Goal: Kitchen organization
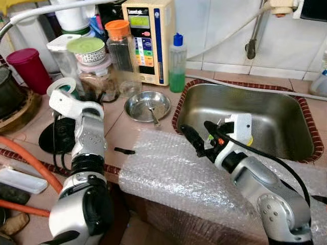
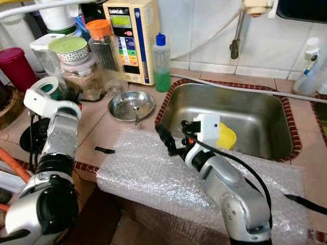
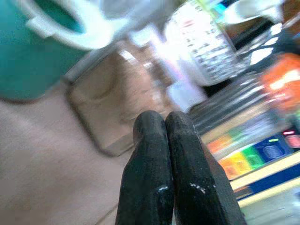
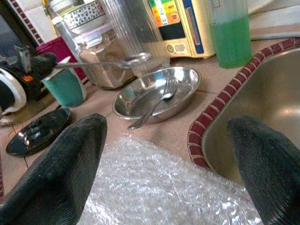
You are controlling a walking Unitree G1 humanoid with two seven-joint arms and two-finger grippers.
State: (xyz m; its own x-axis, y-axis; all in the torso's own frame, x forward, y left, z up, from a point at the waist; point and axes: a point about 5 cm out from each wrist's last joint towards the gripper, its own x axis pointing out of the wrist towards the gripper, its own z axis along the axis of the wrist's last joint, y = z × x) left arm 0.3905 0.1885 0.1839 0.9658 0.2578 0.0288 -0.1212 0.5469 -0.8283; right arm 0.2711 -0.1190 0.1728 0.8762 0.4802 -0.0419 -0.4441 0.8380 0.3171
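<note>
A steel bowl [image 1: 148, 105] with a fork [image 4: 152, 108] in it sits on the tiled counter, left of the steel sink [image 1: 265, 109]. My right gripper [image 1: 201, 133] hovers open over a sheet of bubble wrap [image 1: 173, 173] at the sink's left rim, pointing toward the bowl, with nothing between its fingers [image 4: 61, 173]. At the left, my left arm [image 1: 84, 132] reaches toward a teal cup [image 2: 51, 88] with a white rim. The left gripper [image 3: 166, 123] is shut on a spoon, close to the jars. A yellow object [image 2: 227, 137] lies in the sink behind my right wrist.
Jars [image 1: 94, 71], an orange-lidded container [image 1: 120, 46], a beige appliance [image 1: 148, 38] and a green soap bottle [image 1: 177, 64] crowd the back of the counter. A black dish [image 1: 57, 137] lies by my left arm, and a small black piece [image 1: 124, 150] lies near the front edge.
</note>
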